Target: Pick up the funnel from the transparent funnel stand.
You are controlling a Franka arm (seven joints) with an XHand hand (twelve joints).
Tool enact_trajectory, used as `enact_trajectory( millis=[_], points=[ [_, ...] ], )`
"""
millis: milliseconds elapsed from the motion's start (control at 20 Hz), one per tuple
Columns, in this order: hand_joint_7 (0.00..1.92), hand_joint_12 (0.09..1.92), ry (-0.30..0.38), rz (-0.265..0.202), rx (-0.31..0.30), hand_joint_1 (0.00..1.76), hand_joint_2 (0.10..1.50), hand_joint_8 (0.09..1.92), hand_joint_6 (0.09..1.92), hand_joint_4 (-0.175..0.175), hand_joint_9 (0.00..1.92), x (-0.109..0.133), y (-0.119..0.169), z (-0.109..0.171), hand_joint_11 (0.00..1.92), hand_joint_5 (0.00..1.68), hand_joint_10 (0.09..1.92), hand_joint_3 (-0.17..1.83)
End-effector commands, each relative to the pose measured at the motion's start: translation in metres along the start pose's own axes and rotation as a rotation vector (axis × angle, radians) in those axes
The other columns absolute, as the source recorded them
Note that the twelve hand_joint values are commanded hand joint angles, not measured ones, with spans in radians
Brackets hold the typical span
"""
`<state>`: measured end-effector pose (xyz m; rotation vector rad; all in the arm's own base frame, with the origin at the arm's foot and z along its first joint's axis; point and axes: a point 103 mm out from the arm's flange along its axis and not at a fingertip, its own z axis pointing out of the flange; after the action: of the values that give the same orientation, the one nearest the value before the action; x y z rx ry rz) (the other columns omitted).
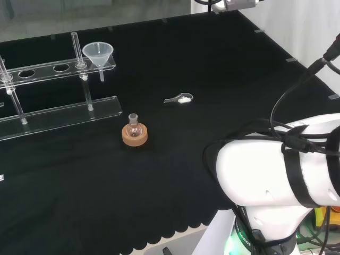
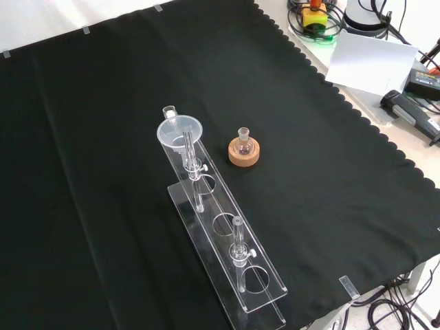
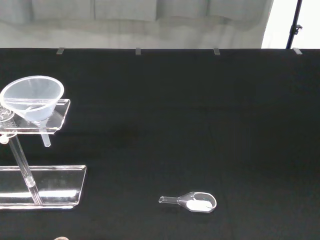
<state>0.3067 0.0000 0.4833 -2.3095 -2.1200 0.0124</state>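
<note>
On the black cloth of the bench, the head view shows a clear funnel (image 1: 98,53) seated in the end hole of a transparent funnel stand (image 1: 58,114) at the far left, its stem hanging below the upper shelf. Nearer the middle, a small round flask (image 1: 134,127) sits on a cork ring (image 1: 134,136), with a little clear scoop (image 1: 179,98) lying well apart to its right; the arm's white links (image 1: 276,170) bulk at the lower right. From the front view, the funnel (image 2: 180,132) tops the far end of the stand (image 2: 227,240), and the flask on its ring (image 2: 243,152) stands just beside it to the right. Looking past the wrist, the funnel (image 3: 33,98) and scoop (image 3: 192,202) appear far off. I cannot tell the hand's state. The pick seems not yet begun; the next move calls for a reach toward the funnel's rim.
</note>
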Motion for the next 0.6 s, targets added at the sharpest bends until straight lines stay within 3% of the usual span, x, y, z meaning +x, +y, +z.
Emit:
enact_trajectory(
  millis=[50, 250, 600],
  points=[
    [0.0, 1.19, -0.008, -0.018, -0.011, 0.22, 0.45, 0.32, 0.09, 0.058, 0.0, 0.001, 0.002, 0.002, 0.0, 0.0, 0.54, 0.39],
    [0.0, 1.17, -0.001, -0.052, -0.002, 0.22, 0.55, 0.26, 0.09, 0.055, 0.0, 0.004, 0.013, 0.006, 0.0, 0.0, 0.51, 0.18],
    [0.0, 1.03, 0.006, -0.094, -0.008, 0.23, 0.59, 0.29, 0.09, 0.053, 0.0, 0.017, 0.034, 0.012, 0.0, 0.0, 0.49, 0.09]
  ],
)
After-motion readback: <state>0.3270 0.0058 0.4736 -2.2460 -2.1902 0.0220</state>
